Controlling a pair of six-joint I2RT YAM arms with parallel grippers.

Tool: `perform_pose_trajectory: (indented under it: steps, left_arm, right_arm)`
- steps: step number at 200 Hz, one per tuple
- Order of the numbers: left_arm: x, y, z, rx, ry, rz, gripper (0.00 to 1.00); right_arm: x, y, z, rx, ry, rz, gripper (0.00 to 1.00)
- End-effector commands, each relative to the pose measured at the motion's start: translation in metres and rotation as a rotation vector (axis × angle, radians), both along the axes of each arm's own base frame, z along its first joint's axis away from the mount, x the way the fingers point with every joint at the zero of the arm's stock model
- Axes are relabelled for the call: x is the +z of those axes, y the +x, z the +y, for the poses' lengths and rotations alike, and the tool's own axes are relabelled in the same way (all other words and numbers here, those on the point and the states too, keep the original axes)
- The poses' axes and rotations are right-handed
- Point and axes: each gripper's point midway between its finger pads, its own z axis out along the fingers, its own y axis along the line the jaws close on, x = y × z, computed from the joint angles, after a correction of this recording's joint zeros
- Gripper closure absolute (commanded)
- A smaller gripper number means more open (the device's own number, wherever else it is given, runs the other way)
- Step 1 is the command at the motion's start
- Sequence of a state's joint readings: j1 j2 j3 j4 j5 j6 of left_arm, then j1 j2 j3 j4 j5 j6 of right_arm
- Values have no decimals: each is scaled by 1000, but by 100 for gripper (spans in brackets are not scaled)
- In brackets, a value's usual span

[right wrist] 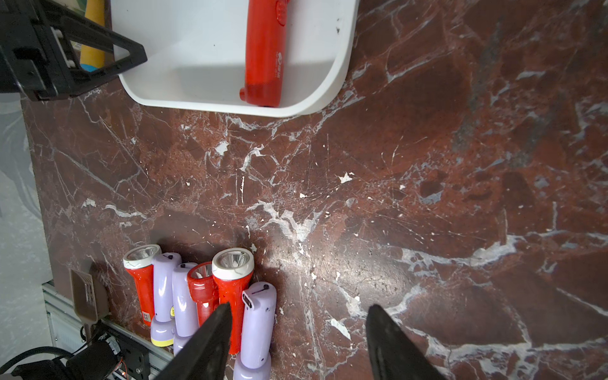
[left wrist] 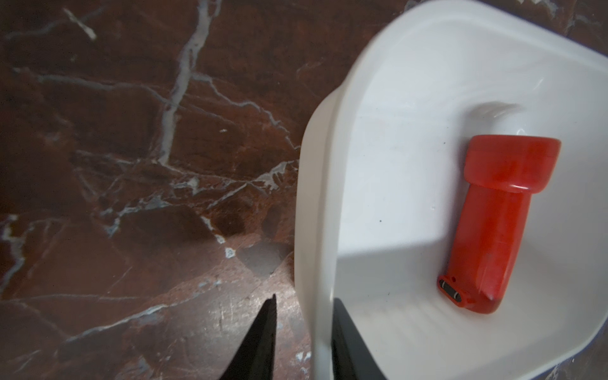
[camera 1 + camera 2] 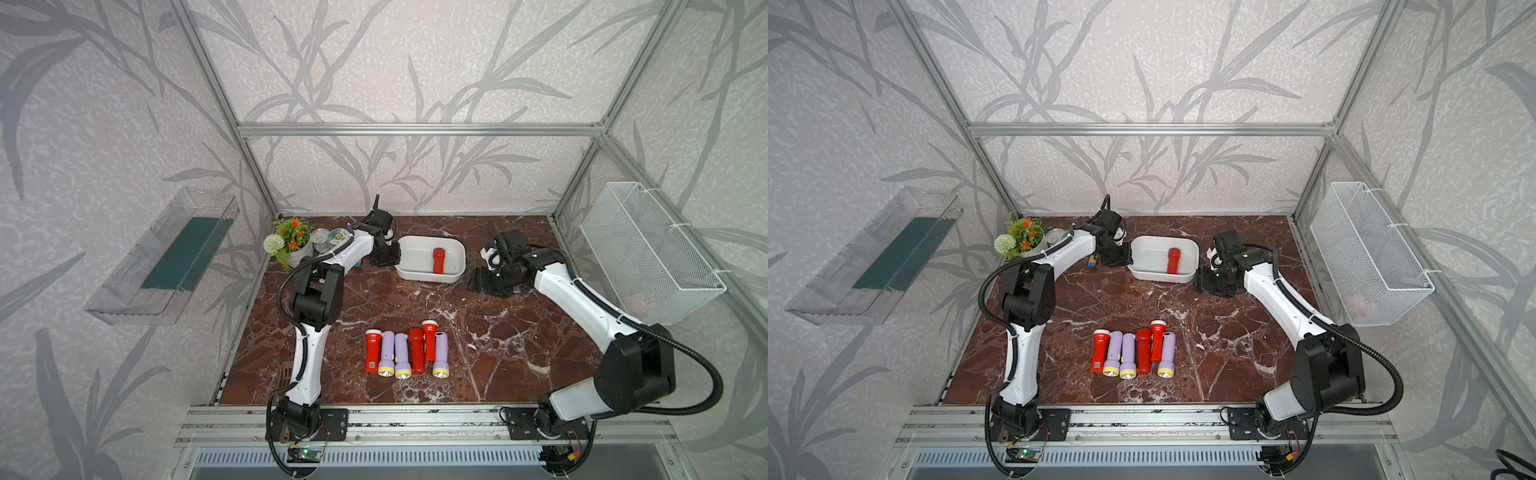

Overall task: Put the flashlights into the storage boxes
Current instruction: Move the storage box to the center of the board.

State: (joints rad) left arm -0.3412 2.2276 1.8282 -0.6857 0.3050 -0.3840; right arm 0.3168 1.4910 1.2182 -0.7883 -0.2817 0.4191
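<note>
Left gripper (image 2: 305,297) clamps the end wall of the shallow white plastic tub (image 3: 430,277); a tug may tip out the red plastic torch (image 3: 438,260) inside. Six red and lilac torches (image 3: 401,351) lie in front; right gripper (image 1: 299,306) half open, empty

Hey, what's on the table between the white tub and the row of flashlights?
Nothing: the marble tabletop is bare from the tub to the row of flashlights, as the right wrist view and both top views show.
</note>
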Motion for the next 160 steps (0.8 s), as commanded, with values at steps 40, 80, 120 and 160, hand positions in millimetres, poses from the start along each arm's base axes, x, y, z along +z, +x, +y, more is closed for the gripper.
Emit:
perform_pose_trajectory:
  steps: [40,80,120,160]
  left_arm:
    - [-7,-27,10,-18,39,63,91]
    - [-6,-45,18,-37,71,81,94]
    - [4,-62,23,-39,68,81,94]
    - [7,-81,27,-26,66,90,94]
  right_arm:
    - [5,-7,-5,-20,-3,-21,34]
    - [5,-9,-6,-23,-1,-23,34]
    - [3,-12,-5,-27,16,-18,34]
    - [0,-21,-3,-16,36,-10,35]
